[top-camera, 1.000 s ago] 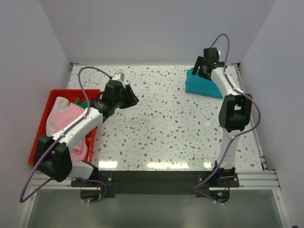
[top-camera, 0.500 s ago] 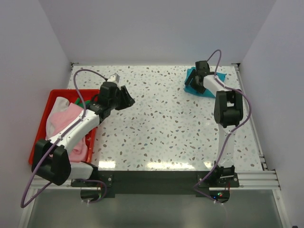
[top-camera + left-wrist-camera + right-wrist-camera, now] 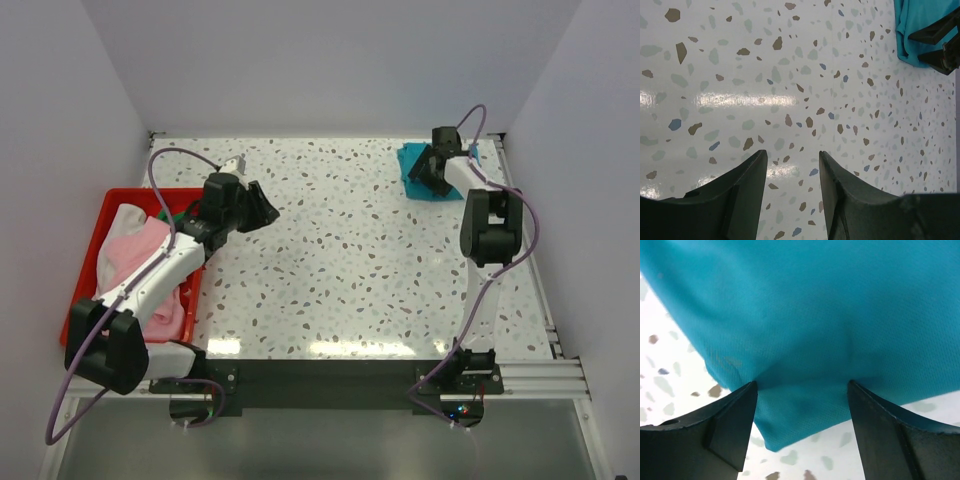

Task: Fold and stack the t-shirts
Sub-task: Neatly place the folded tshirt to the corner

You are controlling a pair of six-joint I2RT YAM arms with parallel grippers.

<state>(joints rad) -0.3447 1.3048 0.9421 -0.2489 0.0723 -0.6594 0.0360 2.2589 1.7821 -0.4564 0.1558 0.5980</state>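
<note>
A teal t-shirt (image 3: 413, 158) lies bunched at the table's far right corner. My right gripper (image 3: 420, 172) is down on it. In the right wrist view the teal cloth (image 3: 805, 315) fills the frame, and my right gripper (image 3: 800, 387) stands open, both tips pressed into the fabric near its edge. My left gripper (image 3: 265, 207) hovers open over bare table left of centre, nothing between its fingers (image 3: 745, 190). The left wrist view shows the teal t-shirt (image 3: 920, 25) far off. A light pink t-shirt (image 3: 135, 250), a white piece (image 3: 125, 215) and a dark green piece (image 3: 177, 216) lie in the bin.
The red plastic bin (image 3: 82, 300) stands at the left table edge beside the left arm. White walls close in the speckled table (image 3: 340, 260) on three sides. A black rail (image 3: 330, 380) runs along the near edge between the arm bases.
My right gripper has come down onto the teal t-shirt, which lay spread out before and now lies in a smaller heap. The left arm has drawn back slightly to the left.
</note>
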